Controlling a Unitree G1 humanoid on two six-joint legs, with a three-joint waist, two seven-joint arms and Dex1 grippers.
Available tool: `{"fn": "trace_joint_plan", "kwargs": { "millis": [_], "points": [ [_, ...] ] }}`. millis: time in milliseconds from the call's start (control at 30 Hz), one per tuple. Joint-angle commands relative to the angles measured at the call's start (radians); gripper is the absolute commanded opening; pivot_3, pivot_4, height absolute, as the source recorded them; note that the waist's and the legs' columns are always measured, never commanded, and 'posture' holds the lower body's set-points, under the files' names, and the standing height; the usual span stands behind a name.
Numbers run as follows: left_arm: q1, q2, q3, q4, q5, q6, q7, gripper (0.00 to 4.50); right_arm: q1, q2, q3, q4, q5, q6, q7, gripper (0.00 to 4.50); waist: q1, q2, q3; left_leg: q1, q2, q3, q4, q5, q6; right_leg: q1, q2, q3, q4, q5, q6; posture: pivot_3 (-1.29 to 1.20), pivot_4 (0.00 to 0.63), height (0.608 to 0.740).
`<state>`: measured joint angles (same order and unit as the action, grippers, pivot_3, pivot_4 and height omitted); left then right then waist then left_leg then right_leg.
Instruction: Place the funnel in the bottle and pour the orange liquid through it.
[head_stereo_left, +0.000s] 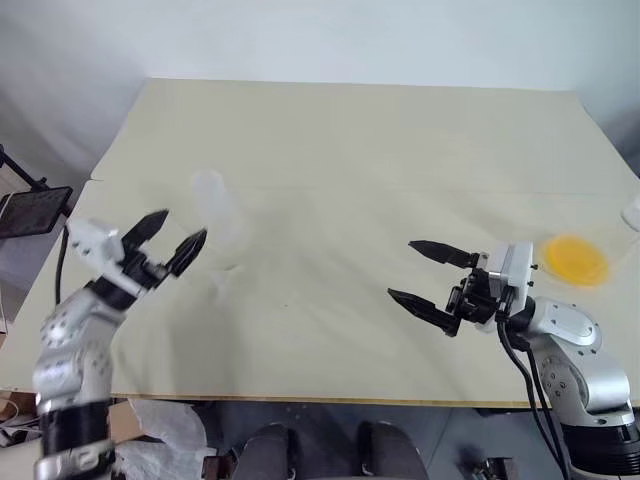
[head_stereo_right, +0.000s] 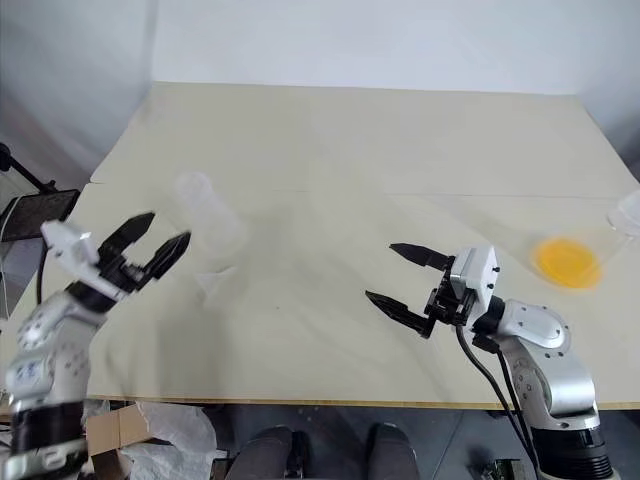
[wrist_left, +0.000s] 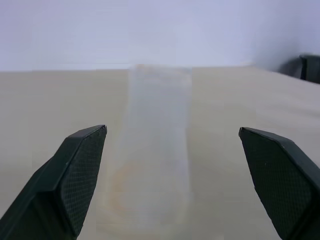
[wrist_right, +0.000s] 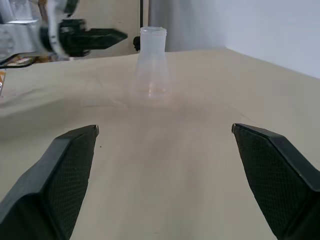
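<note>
While both tools gaped empty, the left tool (head_stereo_left: 168, 240) hovered beside the bottle (head_stereo_left: 218, 215) at its nine o'clock; the right tool (head_stereo_left: 432, 276) hung over the desk (head_stereo_left: 350, 150).

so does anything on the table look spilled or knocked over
Nothing looks spilled. The orange liquid sits as a contained round patch near the table's right edge, seemingly inside a clear vessel. The bottle stands upright by the open left pincer.

Bottle (head_stereo_left: 213, 215) stands on the table (head_stereo_left: 350, 130), left side, just ahead of the left gripper (head_stereo_left: 170, 243). Orange liquid (head_stereo_left: 574, 259) far right; right gripper (head_stereo_left: 428, 277) between them, nearer the liquid.
</note>
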<state>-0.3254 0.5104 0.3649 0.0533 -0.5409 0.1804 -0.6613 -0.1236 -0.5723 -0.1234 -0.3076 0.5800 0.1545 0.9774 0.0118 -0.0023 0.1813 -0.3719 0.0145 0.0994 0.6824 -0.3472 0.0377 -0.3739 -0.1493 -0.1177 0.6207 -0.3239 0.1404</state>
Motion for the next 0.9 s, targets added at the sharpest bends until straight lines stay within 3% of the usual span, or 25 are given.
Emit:
{"fn": "trace_joint_plan", "kwargs": {
  "millis": [33, 233, 500, 700, 900],
  "points": [
    [-0.094, -0.006, -0.037, 0.082, 0.041, 0.005, 0.030, 4.50, 0.000, 0.014, -0.003, -0.037, 0.010, -0.010, -0.013, 4.48, -0.001, 0.000, 0.000, 0.000, 0.000, 0.000, 0.000, 0.000, 0.000, 0.000, 0.000, -0.001, 0.000, 0.000, 0.000, 0.00, 0.150, 0.740],
    [-0.226, -0.018, -0.084, 0.184, 0.107, -0.021, 0.059, 4.50, 0.007, 0.030, -0.004, -0.046, 0.003, -0.015, -0.032, 4.48, 0.002, -0.001, 0.001, -0.001, 0.000, 0.000, 0.001, 0.000, 0.000, 0.000, 0.000, -0.001, 0.000, 0.000, 0.000, 0.00, 0.150, 0.740],
    [-0.260, -0.005, -0.111, 0.227, 0.129, -0.019, 0.022, 4.50, 0.018, 0.043, -0.001, -0.054, -0.005, -0.025, -0.051, 4.48, 0.002, -0.002, 0.001, -0.001, 0.000, 0.000, 0.001, 0.000, 0.000, 0.000, 0.000, -0.001, 0.000, 0.000, 0.000, 0.00, 0.150, 0.740],
    [-0.252, 0.010, -0.116, 0.231, 0.148, -0.021, 0.007, 2.60, 0.028, 0.054, 0.005, -0.058, -0.012, -0.034, -0.062, 4.50, 0.002, -0.002, 0.001, -0.001, 0.000, 0.000, 0.001, 0.000, 0.000, 0.000, 0.000, -0.001, 0.000, 0.000, 0.000, 0.00, 0.150, 0.740],
    [-0.301, 0.008, -0.134, 0.223, 0.134, -0.022, -0.053, 2.42, 0.034, 0.054, -0.004, -0.066, -0.014, -0.039, -0.074, 4.50, 0.004, -0.002, 0.001, -0.001, 0.000, 0.000, 0.001, 0.000, 0.000, 0.000, 0.000, -0.001, 0.000, 0.000, 0.000, 0.00, 0.150, 0.740]
  ]
}}
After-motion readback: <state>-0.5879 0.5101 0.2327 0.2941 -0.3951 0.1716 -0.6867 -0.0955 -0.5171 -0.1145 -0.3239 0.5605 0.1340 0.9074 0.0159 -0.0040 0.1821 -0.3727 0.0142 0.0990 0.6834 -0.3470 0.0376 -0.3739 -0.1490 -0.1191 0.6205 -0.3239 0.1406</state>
